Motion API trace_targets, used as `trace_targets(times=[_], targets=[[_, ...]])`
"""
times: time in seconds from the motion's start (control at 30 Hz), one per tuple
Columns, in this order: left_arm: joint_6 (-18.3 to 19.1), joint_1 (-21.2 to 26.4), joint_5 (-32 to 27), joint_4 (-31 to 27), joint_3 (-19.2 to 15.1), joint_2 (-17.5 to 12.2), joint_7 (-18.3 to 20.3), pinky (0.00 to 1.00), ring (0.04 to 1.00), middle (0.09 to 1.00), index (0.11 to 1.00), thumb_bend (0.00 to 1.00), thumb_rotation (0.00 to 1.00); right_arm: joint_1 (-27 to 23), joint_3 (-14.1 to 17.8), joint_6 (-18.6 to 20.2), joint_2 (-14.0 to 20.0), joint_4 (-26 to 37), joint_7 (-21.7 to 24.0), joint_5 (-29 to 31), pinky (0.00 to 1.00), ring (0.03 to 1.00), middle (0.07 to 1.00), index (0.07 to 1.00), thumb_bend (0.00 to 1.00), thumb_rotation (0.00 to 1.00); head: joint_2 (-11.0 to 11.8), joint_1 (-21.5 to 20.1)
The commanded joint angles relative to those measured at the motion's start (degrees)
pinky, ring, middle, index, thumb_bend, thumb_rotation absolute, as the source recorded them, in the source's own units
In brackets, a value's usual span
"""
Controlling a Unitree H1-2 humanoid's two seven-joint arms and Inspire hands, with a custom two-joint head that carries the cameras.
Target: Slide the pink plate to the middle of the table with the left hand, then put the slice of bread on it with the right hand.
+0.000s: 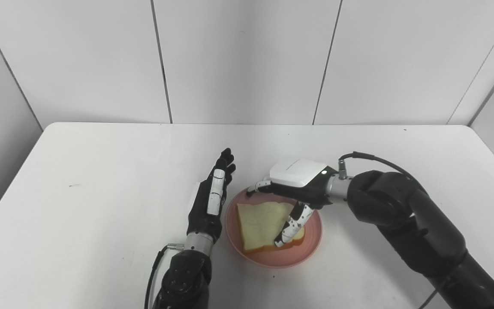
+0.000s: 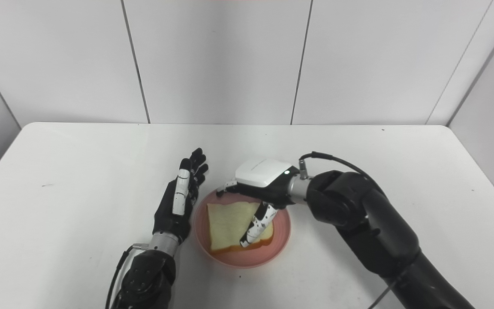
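With the slice of bread point(image 1: 260, 225) lying flat on the pink plate point(image 1: 311, 244) mid-table, the open left hand point(image 1: 211, 202) waits beside the rim, so the right hand point(image 1: 292, 189), fingers loosely spread above, should lift straight up without dragging the crust.

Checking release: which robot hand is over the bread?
The right robot hand, reaching over the slice of bread on the round pink plate; the left stands beside it.

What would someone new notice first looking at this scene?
Probably the pink plate near the middle of the white table, with a slice of bread lying on it. The right hand hovers over the bread, a finger reaching onto it, while the left hand stands open beside the plate's left rim.
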State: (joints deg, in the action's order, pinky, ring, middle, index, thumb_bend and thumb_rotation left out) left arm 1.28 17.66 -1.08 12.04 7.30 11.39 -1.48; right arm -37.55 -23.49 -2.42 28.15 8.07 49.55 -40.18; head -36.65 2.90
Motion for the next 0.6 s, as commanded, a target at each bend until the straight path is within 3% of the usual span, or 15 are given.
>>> trace_targets(times=[0.0,0.1,0.27,0.4,0.57], targets=[[-0.4,1.1,-0.1,-1.9,0.1,1.0,0.4,1.0,0.959,0.961,0.914,0.74,1.0,-2.2,2.2,2.5,1.4,2.5,0.4,1.7,0.86,0.873,0.874,0.858,1.0,0.54,0.2,0.2],[-0.7,1.0,0.1,-1.8,0.1,0.9,0.3,1.0,0.958,0.96,0.915,0.74,1.0,-1.7,3.8,4.3,1.7,3.7,0.8,3.0,0.87,0.887,0.885,0.874,1.0,0.54,0.2,0.2],[-0.7,0.6,0.4,-1.8,0.1,0.3,0.4,1.0,0.968,0.973,0.927,0.75,1.0,3.6,11.9,4.7,1.7,4.6,-5.3,10.7,0.79,0.891,0.901,0.898,0.99,0.59,0.6,0.7],[-1.7,0.2,0.2,-1.3,-0.3,-0.1,0.5,1.0,0.983,0.983,0.933,0.75,1.0,8.7,18.4,3.9,-0.5,2.7,-11.8,18.3,0.71,0.894,0.937,0.919,0.87,0.63,0.8,0.9],[-2.8,-0.1,-0.7,-1.0,-1.1,-0.6,1.2,1.0,0.991,0.989,0.94,0.74,1.0,14.5,23.7,1.8,-6.1,-0.9,-21.7,24.8,0.76,0.906,0.965,0.962,0.8,0.73,1.4,0.9]])
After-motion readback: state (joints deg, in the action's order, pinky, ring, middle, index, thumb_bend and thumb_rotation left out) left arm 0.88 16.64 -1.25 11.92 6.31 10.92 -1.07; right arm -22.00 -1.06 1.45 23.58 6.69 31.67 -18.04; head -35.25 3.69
